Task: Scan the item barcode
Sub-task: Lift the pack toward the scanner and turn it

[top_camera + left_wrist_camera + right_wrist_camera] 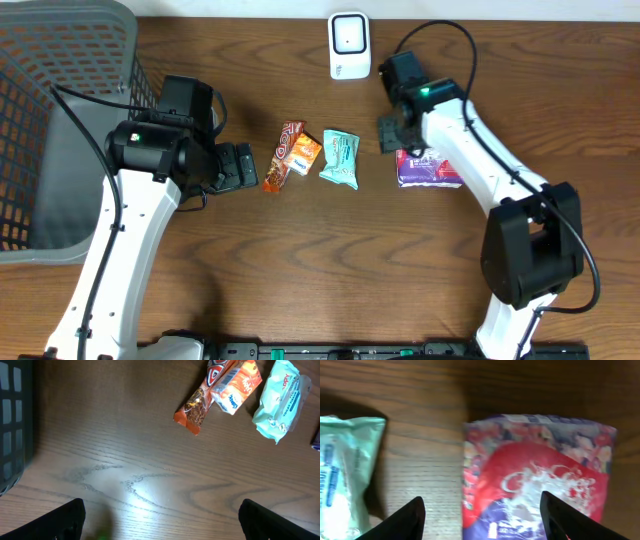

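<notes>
A purple and red packet (432,172) lies flat on the table at the right. My right gripper (398,135) hovers over its left end, open. In the right wrist view, one fingertip (405,522) is over bare wood left of the packet (535,475) and the other (565,520) is over the packet's face. No barcode shows on it. The white scanner (349,45) stands at the table's back edge. My left gripper (240,167) hangs open over bare wood (160,520) with nothing between its fingers.
A brown snack bar (282,155), an orange packet (302,152) and a teal tissue pack (340,158) lie in a row mid-table, just right of my left gripper. A grey mesh basket (60,60) fills the left side.
</notes>
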Tool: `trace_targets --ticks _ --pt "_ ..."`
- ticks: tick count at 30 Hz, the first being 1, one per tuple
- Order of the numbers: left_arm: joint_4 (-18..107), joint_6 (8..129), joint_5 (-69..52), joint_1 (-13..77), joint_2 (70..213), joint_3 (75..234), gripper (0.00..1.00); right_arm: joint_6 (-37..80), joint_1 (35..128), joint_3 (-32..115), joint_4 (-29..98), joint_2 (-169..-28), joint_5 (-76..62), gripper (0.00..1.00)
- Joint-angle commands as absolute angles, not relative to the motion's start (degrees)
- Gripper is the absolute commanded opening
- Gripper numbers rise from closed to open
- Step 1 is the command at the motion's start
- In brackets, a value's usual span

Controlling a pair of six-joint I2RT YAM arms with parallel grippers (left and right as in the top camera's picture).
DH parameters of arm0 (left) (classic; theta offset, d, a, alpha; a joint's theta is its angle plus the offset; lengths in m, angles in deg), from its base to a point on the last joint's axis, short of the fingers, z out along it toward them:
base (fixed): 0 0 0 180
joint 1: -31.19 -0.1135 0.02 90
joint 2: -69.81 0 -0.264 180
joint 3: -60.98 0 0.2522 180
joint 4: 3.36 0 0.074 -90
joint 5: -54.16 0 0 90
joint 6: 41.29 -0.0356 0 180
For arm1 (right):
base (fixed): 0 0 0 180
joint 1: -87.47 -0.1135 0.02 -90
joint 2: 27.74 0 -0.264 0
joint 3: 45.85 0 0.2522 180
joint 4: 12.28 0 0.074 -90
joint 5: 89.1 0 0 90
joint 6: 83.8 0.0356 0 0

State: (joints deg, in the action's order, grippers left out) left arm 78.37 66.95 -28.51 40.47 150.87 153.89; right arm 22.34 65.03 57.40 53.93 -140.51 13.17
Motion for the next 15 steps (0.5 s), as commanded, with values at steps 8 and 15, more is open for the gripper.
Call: trace_targets --ticks 8,15 --pt "78.70 67.67 -28.86 40.54 151.16 154.02 0.98 28.92 59.54 53.55 53.10 -140.38 27.40 0.66" --pt "78.67 67.67 -28.86 40.54 151.16 154.02 0.98 32.53 57.62 49.99 50.96 -140.40 31.66 0.63"
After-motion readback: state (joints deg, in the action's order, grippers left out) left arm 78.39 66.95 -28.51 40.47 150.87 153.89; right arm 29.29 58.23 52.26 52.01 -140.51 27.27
